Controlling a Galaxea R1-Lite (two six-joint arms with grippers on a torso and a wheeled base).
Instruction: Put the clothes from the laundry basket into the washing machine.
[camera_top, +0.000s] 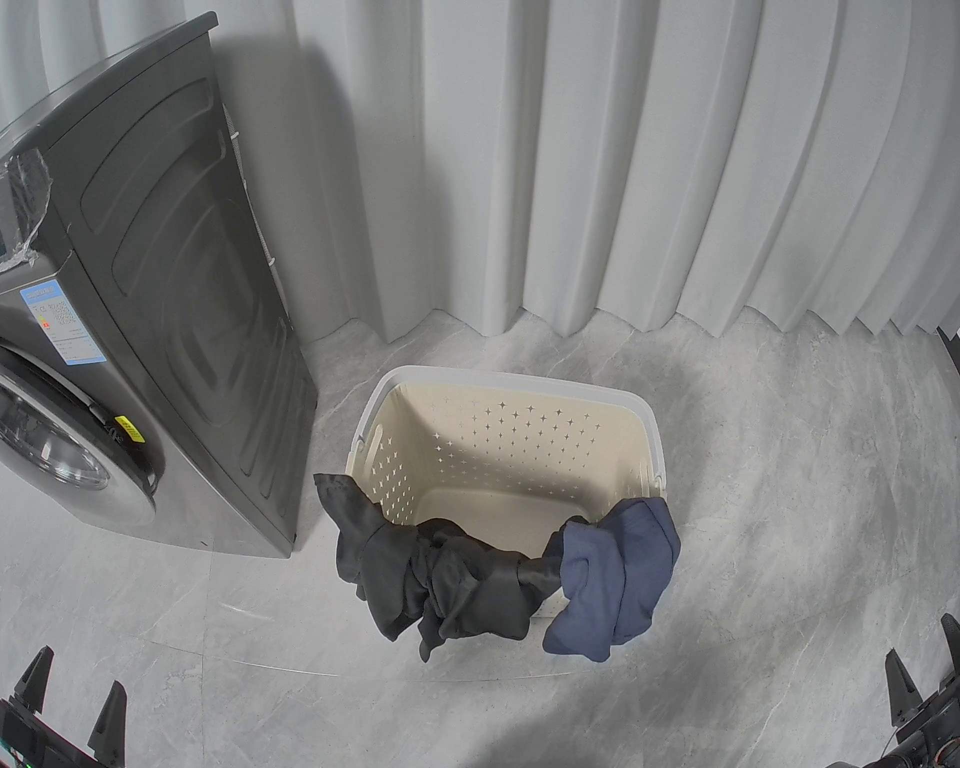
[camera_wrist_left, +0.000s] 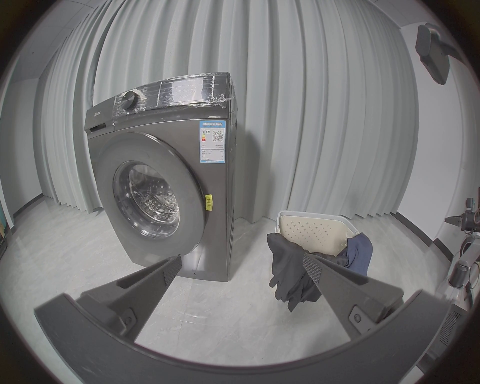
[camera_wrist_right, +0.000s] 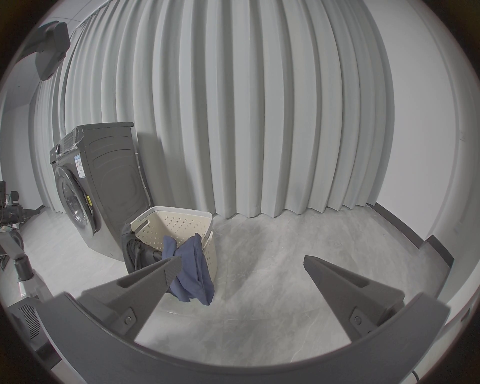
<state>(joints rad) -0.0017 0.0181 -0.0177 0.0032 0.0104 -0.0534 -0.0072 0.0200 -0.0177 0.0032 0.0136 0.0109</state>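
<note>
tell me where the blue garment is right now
In the head view the blue garment hangs over the near rim of the laundry basket, at its right corner, touching the dark garment draped to its left.

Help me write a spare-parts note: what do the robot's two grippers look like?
Both match. The left gripper and right gripper each have two dark grey, wedge-shaped fingers tapering to points, with a ribbed patch on the inner tip and a small round hole near the base. Each pair sits on a curved dark grey bar.
</note>
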